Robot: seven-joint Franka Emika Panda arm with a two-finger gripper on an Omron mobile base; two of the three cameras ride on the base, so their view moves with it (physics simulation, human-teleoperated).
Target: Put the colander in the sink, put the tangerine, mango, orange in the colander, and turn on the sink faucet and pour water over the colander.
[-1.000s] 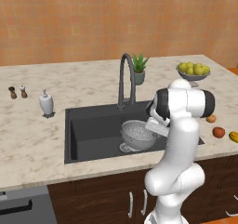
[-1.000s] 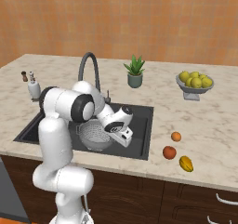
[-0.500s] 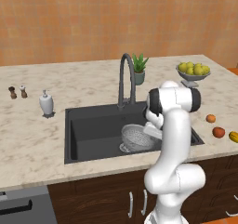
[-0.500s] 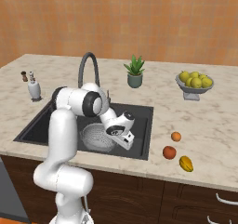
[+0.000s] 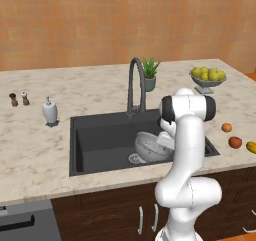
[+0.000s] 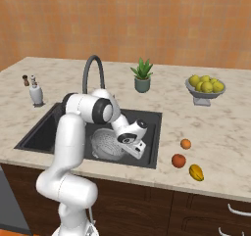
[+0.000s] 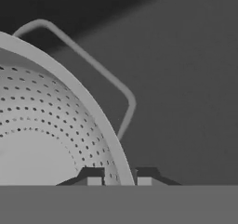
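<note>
- Down in the sink, your gripper sits at the colander, one fingertip on each side of its rim, so it is grasping the colander.
- Look at the hand view: the rim runs between the two fingertips, with the pierced inside on one side and a wire handle looping out over the dark sink floor on the other.
- You see the colander on the sink floor, toward the right end of the basin and near its front wall, close to the drain.
- Behind it, the faucet stands at the sink's back edge, spout arching over the basin.
- Right of the sink, near the counter's front right corner, three fruits lie apart from each other: a small orange one, a reddish one and a yellow-orange one.
- Farther back you have a fruit bowl, a plant, and a soap dispenser left of the sink.
</note>
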